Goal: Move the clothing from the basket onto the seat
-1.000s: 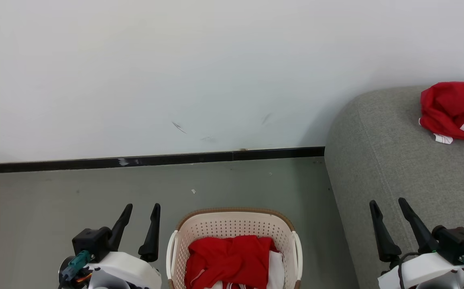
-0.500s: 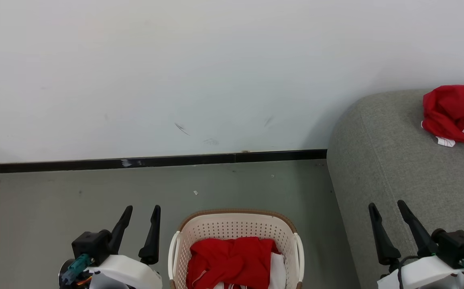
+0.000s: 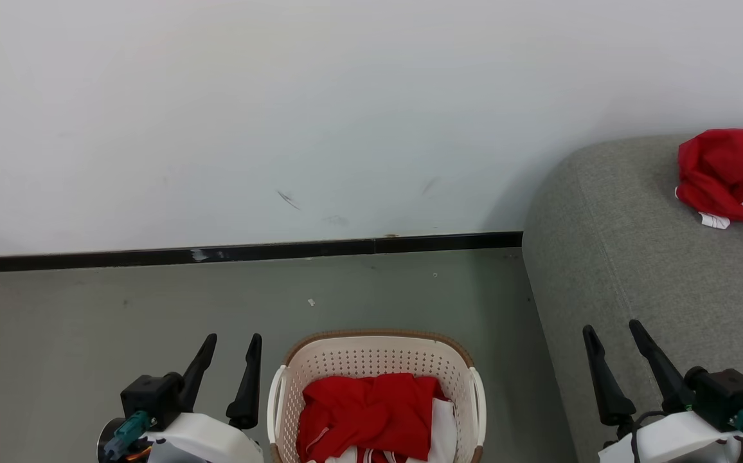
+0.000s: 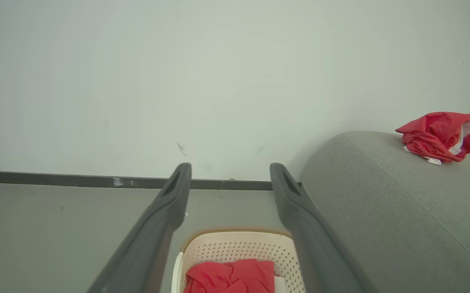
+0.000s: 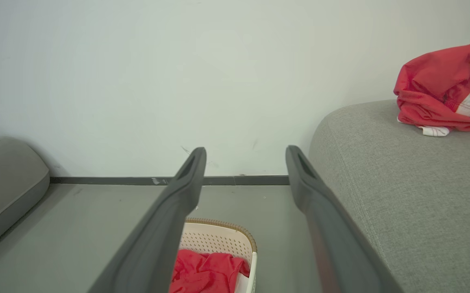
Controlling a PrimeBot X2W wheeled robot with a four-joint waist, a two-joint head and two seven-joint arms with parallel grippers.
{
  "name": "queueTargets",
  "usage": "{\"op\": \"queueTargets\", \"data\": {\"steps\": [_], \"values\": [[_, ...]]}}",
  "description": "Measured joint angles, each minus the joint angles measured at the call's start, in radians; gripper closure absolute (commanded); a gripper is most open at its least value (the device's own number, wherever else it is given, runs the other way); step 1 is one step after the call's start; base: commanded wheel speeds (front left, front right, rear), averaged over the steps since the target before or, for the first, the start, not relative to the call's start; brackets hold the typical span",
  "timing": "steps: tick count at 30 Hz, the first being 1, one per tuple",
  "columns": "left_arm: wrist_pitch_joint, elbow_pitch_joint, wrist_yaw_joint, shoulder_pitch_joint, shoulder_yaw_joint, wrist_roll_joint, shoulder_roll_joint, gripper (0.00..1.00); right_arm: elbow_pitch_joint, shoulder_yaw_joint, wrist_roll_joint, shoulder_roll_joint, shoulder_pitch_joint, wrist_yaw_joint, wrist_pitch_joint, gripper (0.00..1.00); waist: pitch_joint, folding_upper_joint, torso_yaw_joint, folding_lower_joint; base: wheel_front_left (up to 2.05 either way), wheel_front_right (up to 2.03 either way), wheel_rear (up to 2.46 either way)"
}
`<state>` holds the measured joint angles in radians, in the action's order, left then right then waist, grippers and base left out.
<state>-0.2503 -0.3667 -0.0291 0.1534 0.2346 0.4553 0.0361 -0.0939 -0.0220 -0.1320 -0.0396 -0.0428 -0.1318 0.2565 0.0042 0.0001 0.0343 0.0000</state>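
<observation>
The cream perforated basket with a brown rim stands on the floor at the bottom centre, and red-and-white clothing lies crumpled inside it. Another red garment lies on the grey seat at the right. My left gripper hangs open just left of the basket, empty. My right gripper hangs open over the seat's front part, empty. The left wrist view shows the basket, the clothing and the seat. The right wrist view shows the basket, the garment and the seat.
A white wall with a black skirting board runs behind the grey floor. In the right wrist view another grey cushion sits at the far left.
The head camera has shifted slightly, so the whole picture drifts a little. Both grippers sit a touch lower in view; neither has opened, shut or taken anything.
</observation>
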Motion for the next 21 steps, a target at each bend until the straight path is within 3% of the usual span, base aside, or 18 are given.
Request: {"op": "queueTargets", "data": {"steps": [21], "values": [[0.066,0.007,-0.002,0.03,0.065,-0.036,0.006,0.0,0.038,0.044,-0.007,0.0,-0.017,0.0,0.0,0.0,0.066,0.0,-0.033,0.0,0.0,0.0,0.0]]}}
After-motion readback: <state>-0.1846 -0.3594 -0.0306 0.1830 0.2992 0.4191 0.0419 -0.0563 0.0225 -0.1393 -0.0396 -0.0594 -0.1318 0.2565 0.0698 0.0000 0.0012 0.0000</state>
